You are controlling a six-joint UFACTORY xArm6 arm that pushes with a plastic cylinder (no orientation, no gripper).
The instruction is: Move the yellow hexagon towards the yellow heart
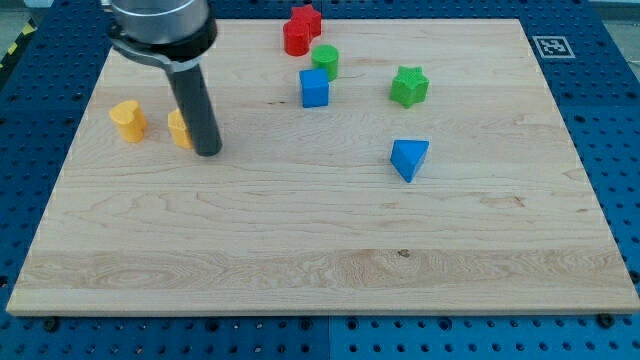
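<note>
The yellow heart (128, 120) lies near the board's left edge. The yellow hexagon (179, 129) sits a short way to its right, partly hidden behind my rod. My tip (207, 152) rests on the board right against the hexagon's right side. The gap between the hexagon and the heart is small.
A red star (305, 18) and a red cylinder (295, 39) stand at the view's top, with a green cylinder (325, 60) and a blue cube (314, 88) below them. A green star (409, 86) and a blue triangle (408, 158) lie to the right. The wooden board (320, 270) sits on a blue pegboard.
</note>
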